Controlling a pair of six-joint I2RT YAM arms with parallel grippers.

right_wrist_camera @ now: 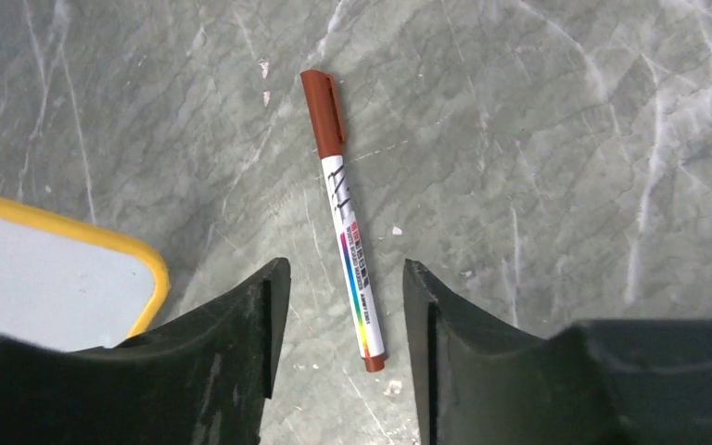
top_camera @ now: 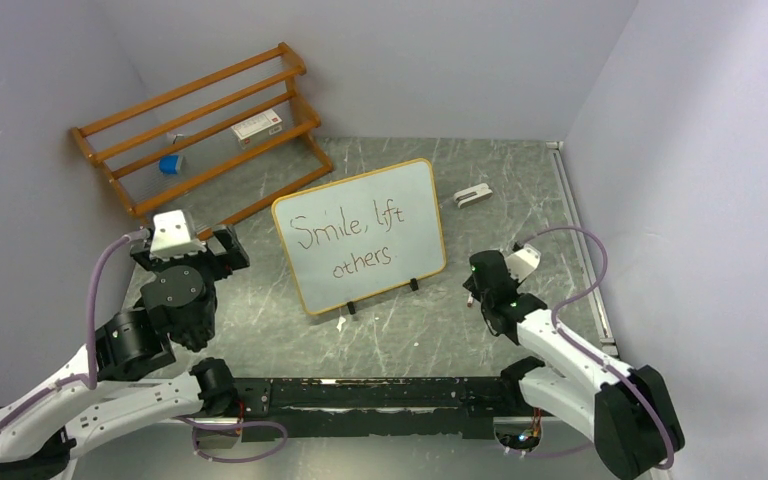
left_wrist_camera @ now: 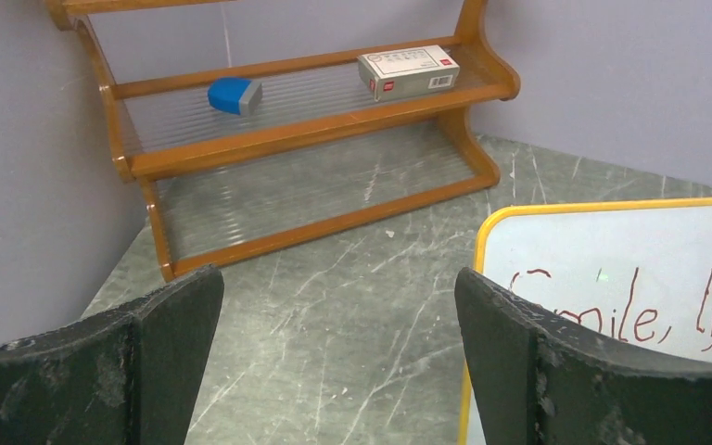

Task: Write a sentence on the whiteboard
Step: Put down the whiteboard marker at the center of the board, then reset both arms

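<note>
The whiteboard [top_camera: 405, 195] stands tilted on small black feet at the table's middle. The sentence [top_camera: 350, 236] "Smile, lift others" is on it in two lines of thin dark reddish ink. My left gripper [top_camera: 232, 248] is open and empty just left of the board. Its wrist view shows the board's yellow-framed corner [left_wrist_camera: 612, 246] and part of the sentence [left_wrist_camera: 654, 315] past the right finger [left_wrist_camera: 519, 362]. My right gripper [top_camera: 474, 292] is open, low over the table right of the board. A capped brown marker [right_wrist_camera: 347, 232] lies on the table, its end between the open fingers [right_wrist_camera: 241, 334].
An orange-brown slatted rack [top_camera: 200, 130] stands at the back left, holding a blue eraser [top_camera: 169, 164] and a white box [top_camera: 258, 127]. A small white object [top_camera: 472, 196] lies right of the board. Walls close three sides. A black rail [top_camera: 380, 392] runs along the near edge.
</note>
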